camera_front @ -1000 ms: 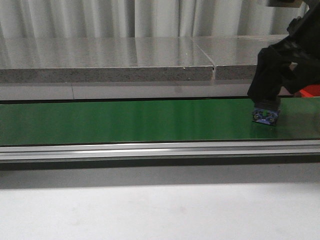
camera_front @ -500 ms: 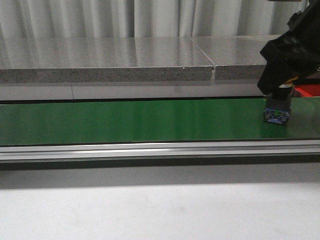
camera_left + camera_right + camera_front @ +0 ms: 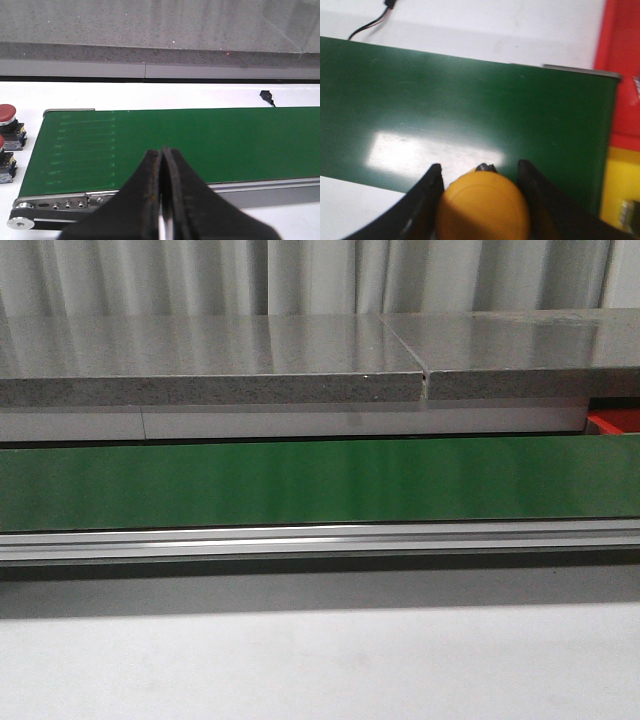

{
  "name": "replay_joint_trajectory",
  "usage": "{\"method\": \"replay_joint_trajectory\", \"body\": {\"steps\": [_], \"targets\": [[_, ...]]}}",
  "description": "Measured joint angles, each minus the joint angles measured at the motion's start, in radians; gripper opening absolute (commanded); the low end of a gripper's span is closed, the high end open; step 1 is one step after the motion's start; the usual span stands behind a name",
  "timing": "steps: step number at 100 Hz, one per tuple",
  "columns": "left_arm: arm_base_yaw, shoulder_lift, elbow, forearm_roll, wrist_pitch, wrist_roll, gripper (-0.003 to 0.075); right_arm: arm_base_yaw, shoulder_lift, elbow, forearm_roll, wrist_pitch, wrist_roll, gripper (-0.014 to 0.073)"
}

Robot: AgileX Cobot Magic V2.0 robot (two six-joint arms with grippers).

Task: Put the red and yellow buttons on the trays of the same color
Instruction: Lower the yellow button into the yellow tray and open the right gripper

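While clamped between dark fingers [image 3: 426, 200], yellow button [image 3: 483, 206], smooth domed cap.

Green conveyor belt [image 3: 300, 482] before a grey stone slab [image 3: 210, 360], pale curtain [image 3: 300, 275] behind.

Counted: two red buttons [image 3: 7, 113] [image 3: 1, 145], one yellow button [image 3: 483, 206]. One green conveyor belt [image 3: 300, 480]. One red tray [image 3: 622, 70], one yellow tray [image 3: 619, 182], one black cable [image 3: 375, 22].
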State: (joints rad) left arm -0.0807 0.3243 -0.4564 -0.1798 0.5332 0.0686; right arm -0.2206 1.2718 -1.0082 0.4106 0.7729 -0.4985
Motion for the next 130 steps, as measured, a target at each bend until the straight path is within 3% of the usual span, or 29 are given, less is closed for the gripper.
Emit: {"method": "replay_joint_trajectory", "body": {"steps": [22, 43, 87, 130], "targets": [[0.000, 0.000, 0.000, 0.000, 0.000, 0.000, -0.0019, -0.224, -0.076, 0.002, -0.097, 0.067, 0.103, 0.0163], [0.000, 0.000, 0.000, 0.000, 0.000, 0.000, -0.0019, -0.338, -0.080, 0.074, -0.118, 0.021, 0.150, 0.0163], [0.000, 0.000, 0.000, 0.000, 0.000, 0.000, -0.0019, -0.384, -0.080, 0.359, -0.118, -0.275, 0.159, 0.0163], [0.000, 0.000, 0.000, 0.000, 0.000, 0.000, -0.0019, -0.384, 0.060, 0.382, -0.116, -0.395, 0.162, 0.0163]]}}
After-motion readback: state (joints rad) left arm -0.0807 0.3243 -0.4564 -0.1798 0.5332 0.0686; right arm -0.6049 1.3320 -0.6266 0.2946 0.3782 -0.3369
